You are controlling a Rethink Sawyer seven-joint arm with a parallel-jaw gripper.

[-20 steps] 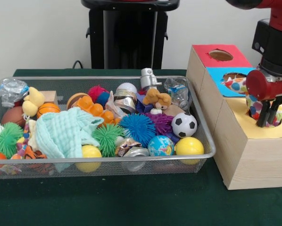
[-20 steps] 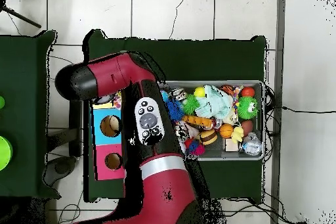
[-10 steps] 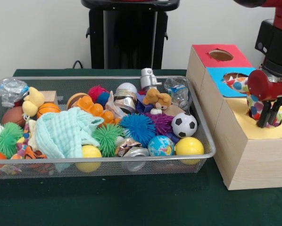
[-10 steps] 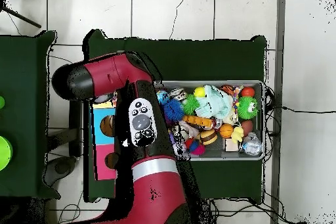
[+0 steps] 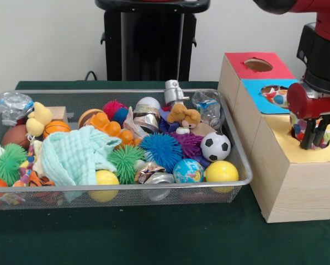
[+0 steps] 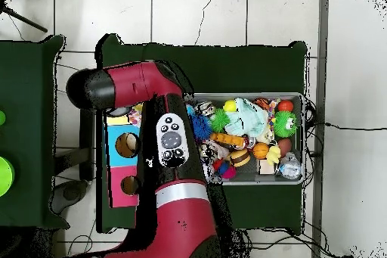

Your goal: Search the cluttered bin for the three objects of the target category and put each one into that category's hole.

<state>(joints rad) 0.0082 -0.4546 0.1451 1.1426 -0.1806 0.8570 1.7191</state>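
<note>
My gripper [image 5: 313, 142] stands over the hole in the yellow top [image 5: 280, 138] of the wooden box [image 5: 297, 185], at the front view's right. Its two black fingers [image 5: 307, 133] point down, close together, with a white polka-dot item [image 5: 297, 126] bunched around them. Part of that item [image 5: 276, 96] reaches back over the blue top's hole. The wire bin [image 5: 121, 93] on the left is crammed with toys: balls, spiky balls, a mint cloth [image 5: 76, 154], crushed cans, plush animals. From overhead, the red arm [image 6: 170, 141] hides the gripper.
The box has three coloured tops in a row: red with a hole [image 5: 258, 64] at the back, blue in the middle, yellow in front. The bin's right wall lies close to the box. Green cloth covers the table [image 5: 154, 237].
The gripper stays at the yellow hole. The wrist swung slightly right and back again, and less of the polka-dot item shows over the blue hole.
</note>
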